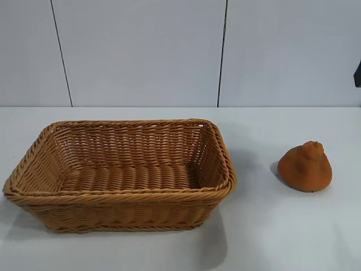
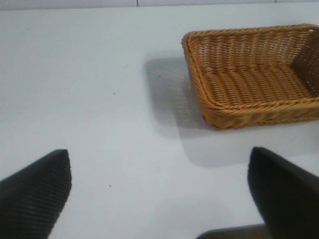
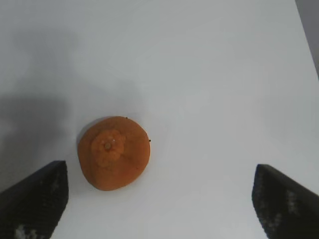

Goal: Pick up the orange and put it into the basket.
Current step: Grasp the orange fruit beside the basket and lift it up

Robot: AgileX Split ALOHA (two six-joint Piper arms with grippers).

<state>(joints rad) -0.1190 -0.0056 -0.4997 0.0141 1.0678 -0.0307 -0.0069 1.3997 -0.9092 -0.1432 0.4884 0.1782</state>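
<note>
The orange [image 1: 305, 167], matte orange-brown with a knobbly bump on top, sits on the white table to the right of the basket [image 1: 34, 195]. The basket is tan woven wicker, rectangular and empty. My right gripper [image 3: 159, 191] is open above the table, with the orange [image 3: 114, 152] below it, close to one finger. My left gripper [image 2: 159, 184] is open and empty over bare table, apart from the basket [image 2: 239, 107]. Neither gripper's fingers show in the exterior view.
A grey panelled wall [image 1: 180, 51] stands behind the table. A dark piece of the right arm [image 1: 357, 73] shows at the right edge of the exterior view. White table surface lies between basket and orange.
</note>
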